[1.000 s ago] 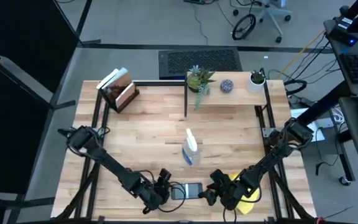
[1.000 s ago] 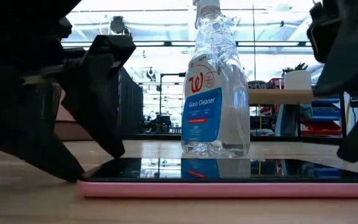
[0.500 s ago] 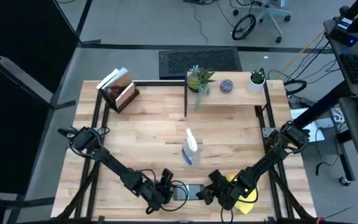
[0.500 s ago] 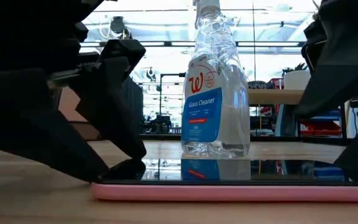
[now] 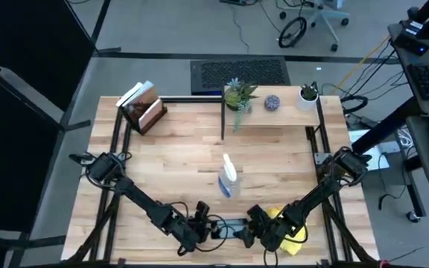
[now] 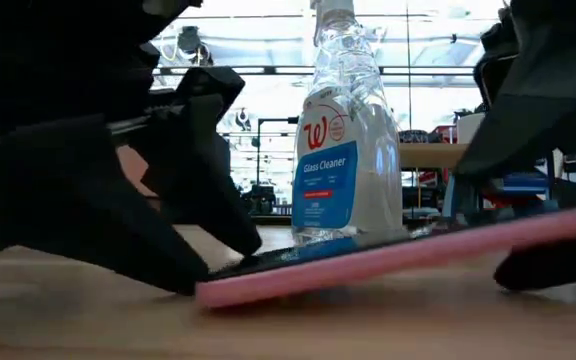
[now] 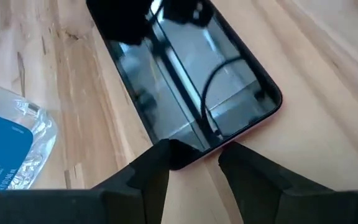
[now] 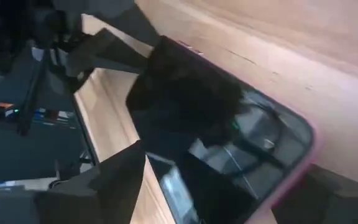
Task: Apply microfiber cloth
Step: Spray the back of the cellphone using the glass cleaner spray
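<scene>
A dark phone in a pink case (image 5: 228,225) lies near the table's front edge between my two grippers. Its left end is on the wood and its right end (image 6: 568,222) is raised. My left gripper (image 5: 205,223) stands open at the phone's left end. My right gripper (image 5: 246,231) is open, rolled to one side, with the phone's right end between its fingers. The yellow microfiber cloth (image 5: 295,237) lies on the table under my right arm, partly hidden by it. No gripper touches the cloth. My left gripper sets its two fingertips (image 7: 160,155) against the phone's left short end (image 7: 188,152). The fingers come low and nearly level from the table's left, along the phone. That end stays on the wood. My right gripper has the phone's right end (image 8: 291,149) between its spread fingers, coming from the table's right. In the low view a dark finger (image 6: 548,265) sits beneath the raised end. Whether the upper finger touches the phone, I cannot tell.
A clear spray bottle of glass cleaner (image 5: 228,179) stands upright just behind the phone. At the far edge are a book stand (image 5: 141,104), small potted plants (image 5: 238,95) and a white cup (image 5: 308,97). Bare wood lies left and right of the bottle.
My left gripper has moved toward the table's right edge, sliding the phone that way along the wood. The phone, flat before, is now tilted: its right end has risen at my right gripper while its left end has stayed on the table.
</scene>
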